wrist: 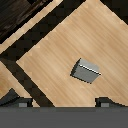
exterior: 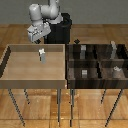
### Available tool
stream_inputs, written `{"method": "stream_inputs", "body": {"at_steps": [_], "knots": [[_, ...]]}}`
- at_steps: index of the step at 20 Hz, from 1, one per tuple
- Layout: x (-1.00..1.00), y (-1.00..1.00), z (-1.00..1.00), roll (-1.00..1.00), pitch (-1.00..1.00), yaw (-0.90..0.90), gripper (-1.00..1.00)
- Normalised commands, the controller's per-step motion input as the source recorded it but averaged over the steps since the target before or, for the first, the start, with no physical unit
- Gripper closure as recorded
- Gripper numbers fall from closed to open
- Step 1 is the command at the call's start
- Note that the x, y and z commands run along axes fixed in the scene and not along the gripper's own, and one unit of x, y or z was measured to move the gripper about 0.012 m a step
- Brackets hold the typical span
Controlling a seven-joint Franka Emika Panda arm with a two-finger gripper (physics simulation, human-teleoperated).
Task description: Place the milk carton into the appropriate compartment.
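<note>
My pincer [exterior: 36,36] hangs above the far edge of the light wooden tray [exterior: 10,75], towards the exterior view's left, and it grips nothing. In the wrist view only the dark tips of my fingers [wrist: 19,102] show at the frame's edge, set wide apart with bare wood between them, so I read the pincer as released. The milk carton [exterior: 42,55] stands upright on the tray floor, in the far half and a little towards the exterior view's right of centre, clear of all four walls and well apart from my fingers. From the wrist it appears as a small pale grey box [wrist: 86,72] casting a short shadow on the wood. Just beside the tray, on the exterior view's right, sits the dark divided bin [exterior: 95,62], its four compartments holding small grey blocks [exterior: 85,73]; the render is coarse, so I cannot tell their exact shapes. Tray and bin each rest on thin metal legs over the wooden floor [exterior: 100,35].
</note>
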Motion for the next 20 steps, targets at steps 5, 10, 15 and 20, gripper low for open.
{"method": "stream_inputs", "body": {"at_steps": [5, 10, 15, 20], "knots": [[0.60, 0.00, 0.00, 0.00, 0.00, 0.00, -1.00], [0.20, -0.20, 0.00, 0.00, 0.00, 0.00, -1.00], [0.00, 0.00, 0.00, 0.00, 0.00, 0.00, -1.00], [0.20, 0.00, -0.20, 0.00, 0.00, 0.00, -1.00]]}}
